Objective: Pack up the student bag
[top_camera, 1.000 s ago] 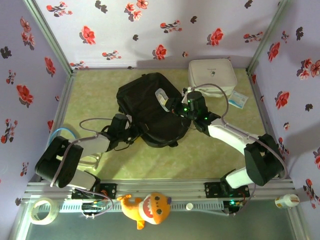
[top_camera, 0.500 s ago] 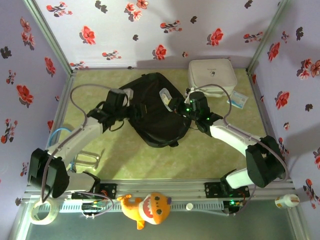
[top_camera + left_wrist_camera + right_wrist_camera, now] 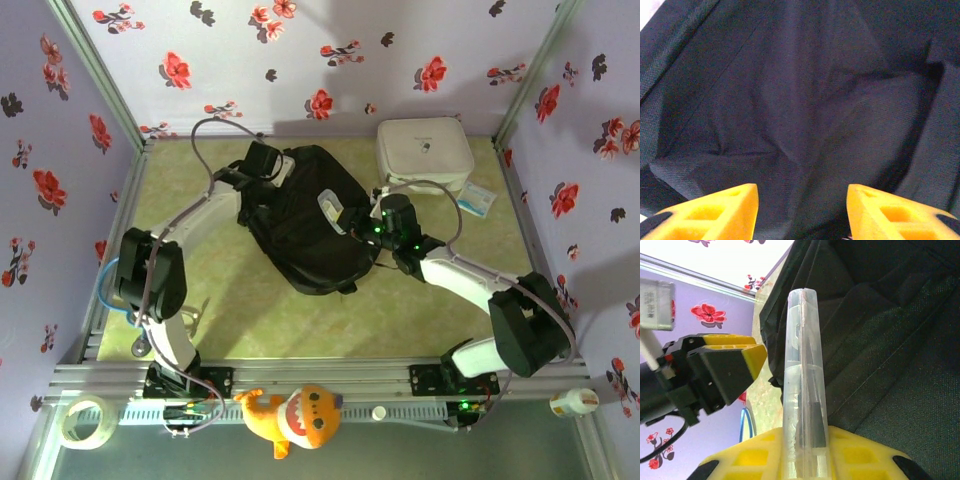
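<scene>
While the right tool (image 3: 805, 462) grips the clear case (image 3: 802, 365) above the student bag (image 3: 300, 235) at mid-worktop (image 3: 420, 310), clamp the spread-open left tool (image 3: 799, 202) on the fabric to lift the opening.

The table (image 3: 262, 322) bears student bag (image 3: 305, 235) and white case (image 3: 423, 150).

Left pincer (image 3: 801, 194) parted, right pincer (image 3: 802, 452) clamped on clear case (image 3: 802, 365)
</scene>
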